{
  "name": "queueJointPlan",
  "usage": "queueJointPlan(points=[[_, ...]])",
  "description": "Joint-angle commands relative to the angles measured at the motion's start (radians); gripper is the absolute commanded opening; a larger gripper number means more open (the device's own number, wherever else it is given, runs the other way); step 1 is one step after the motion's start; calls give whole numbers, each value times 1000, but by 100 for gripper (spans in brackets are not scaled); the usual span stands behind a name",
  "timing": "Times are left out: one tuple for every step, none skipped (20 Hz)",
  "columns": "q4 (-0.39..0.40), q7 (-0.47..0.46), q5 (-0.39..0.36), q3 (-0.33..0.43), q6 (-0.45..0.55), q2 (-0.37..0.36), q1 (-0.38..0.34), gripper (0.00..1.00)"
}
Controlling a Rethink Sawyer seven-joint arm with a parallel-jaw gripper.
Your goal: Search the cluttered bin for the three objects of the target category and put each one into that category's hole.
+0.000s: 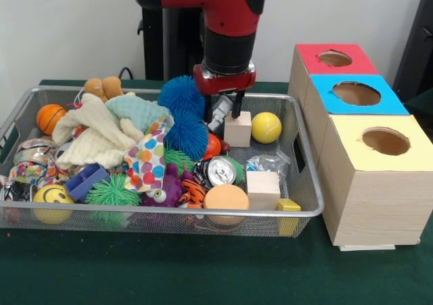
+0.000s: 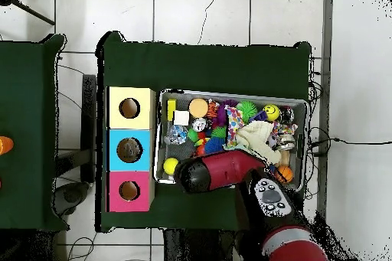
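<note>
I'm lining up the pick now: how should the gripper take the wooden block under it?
Come straight down on the wooden block and close across its flat left and right faces. It stands upright with its top clear. The yellow ball and blue spiky ball sit close, so keep the gripper narrow.

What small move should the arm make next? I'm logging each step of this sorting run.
Probably move right a little to centre over the block: the gripper hangs just above the pale wooden block beside the yellow ball in the wire mesh bin, not visibly clamping it yet.
</note>
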Motion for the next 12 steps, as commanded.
queueJointPlan(points=[[1,264,97,-11,-60,39,80,100],[8,273,116,-4,-61,34,89,100],[10,279,134,-2,-60,32,97,100],[9,281,146,-5,-62,33,103,100],[5,278,154,-11,-66,37,109,100],[-2,275,160,-19,-71,44,116,100],[-11,273,163,-29,-81,55,124,100],[-20,271,167,-39,-91,66,132,100],[-29,268,173,-47,-100,78,138,100],[-38,265,179,-56,-110,90,144,100],[-44,262,188,-59,-112,97,147,100],[-49,259,197,-63,-115,103,149,100]])
